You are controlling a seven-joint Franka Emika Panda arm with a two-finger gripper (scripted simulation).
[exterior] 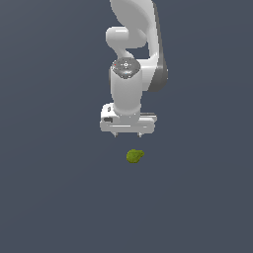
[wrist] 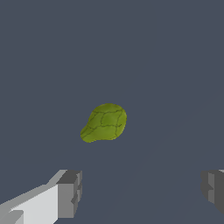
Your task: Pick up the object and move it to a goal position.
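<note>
Your gripper (exterior: 127, 134) points straight down from the white arm (exterior: 129, 84), and its jaws stand wide apart with nothing between them. In the wrist view you see the two grey fingertips (wrist: 70, 193) set far from each other at either side of the picture, with bare floor in the gap. They grip nothing.

The object (exterior: 135, 156), a small lumpy olive-green blob, lies on the dark floor (exterior: 49, 188) apart from the gripper and touching neither finger. In the exterior view it sits just below the gripper in the picture and a little toward the exterior view's right of the midline between the fingers. Whether it is directly under the gripper or nearer the camera you cannot tell from that view alone. The wrist view shows the object (wrist: 104, 123) beyond the fingertips, not between them, with its short stub pointing toward the side of the finger that carries the white housing. It is much narrower than the gap between the jaws.
</note>
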